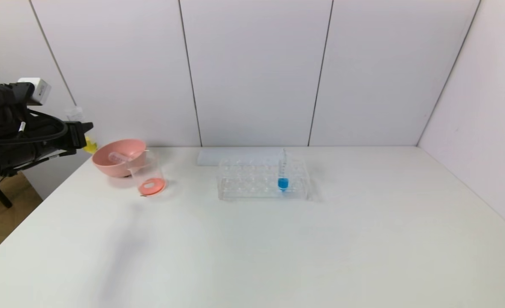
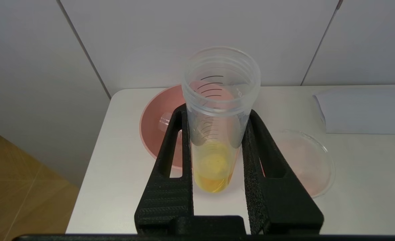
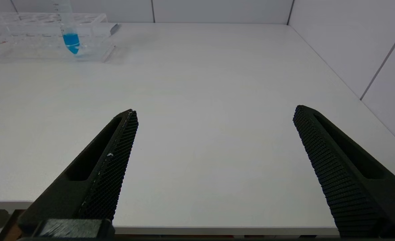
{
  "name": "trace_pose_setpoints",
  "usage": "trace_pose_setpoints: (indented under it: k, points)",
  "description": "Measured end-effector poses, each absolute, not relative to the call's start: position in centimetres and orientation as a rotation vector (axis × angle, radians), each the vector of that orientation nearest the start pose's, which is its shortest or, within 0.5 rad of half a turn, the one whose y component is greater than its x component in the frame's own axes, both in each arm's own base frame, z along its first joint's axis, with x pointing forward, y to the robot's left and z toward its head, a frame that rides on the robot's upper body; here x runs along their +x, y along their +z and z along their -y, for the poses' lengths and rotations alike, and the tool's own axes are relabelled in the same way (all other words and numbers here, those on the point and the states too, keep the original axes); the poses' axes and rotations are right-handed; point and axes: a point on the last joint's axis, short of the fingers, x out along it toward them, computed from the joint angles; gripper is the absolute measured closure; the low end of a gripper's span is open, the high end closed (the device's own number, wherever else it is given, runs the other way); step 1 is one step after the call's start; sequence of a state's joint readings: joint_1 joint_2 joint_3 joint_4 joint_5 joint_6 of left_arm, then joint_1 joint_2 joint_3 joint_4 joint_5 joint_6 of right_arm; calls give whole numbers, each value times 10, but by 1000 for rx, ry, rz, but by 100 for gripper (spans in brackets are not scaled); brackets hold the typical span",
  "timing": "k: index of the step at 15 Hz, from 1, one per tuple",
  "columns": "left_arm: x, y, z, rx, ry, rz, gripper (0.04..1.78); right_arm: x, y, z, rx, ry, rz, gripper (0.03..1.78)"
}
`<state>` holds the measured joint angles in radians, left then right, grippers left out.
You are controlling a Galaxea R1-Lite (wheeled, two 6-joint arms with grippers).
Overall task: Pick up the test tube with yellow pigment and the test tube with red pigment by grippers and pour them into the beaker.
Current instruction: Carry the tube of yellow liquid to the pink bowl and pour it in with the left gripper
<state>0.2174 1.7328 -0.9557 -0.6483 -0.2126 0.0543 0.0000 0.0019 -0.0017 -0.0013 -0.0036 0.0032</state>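
The right gripper hangs parked over the near right edge of the white table, its jaws spread wide and empty, well clear of the work. Farther in, the clear tube rack holds only the blue-liquid tube, upright in its slot, which the task leaves alone. To the left the beaker stands just in front of the pink bowl, touching or nearly so; its bottom is already tinted red-orange, so the red pour looks done. An emptied tube lies tilted in the bowl, likely the red one. Farthest left, the left gripper is clamped on the test tube with yellow pigment, held roughly upright off the table's left edge, so the liquid stays in its rounded bottom until it reaches the beaker.
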Motion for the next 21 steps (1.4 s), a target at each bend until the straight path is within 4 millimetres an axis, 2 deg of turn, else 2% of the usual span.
trace_pose_setpoints:
  k: [11, 21]
  points:
    - [347, 196, -69, 28, -107, -100, 138, -23, 76, 0, 3, -4, 1, 11]
    - [358, 184, -68, 19, -158, -126, 138, -23, 76, 0, 3, -4, 1, 11]
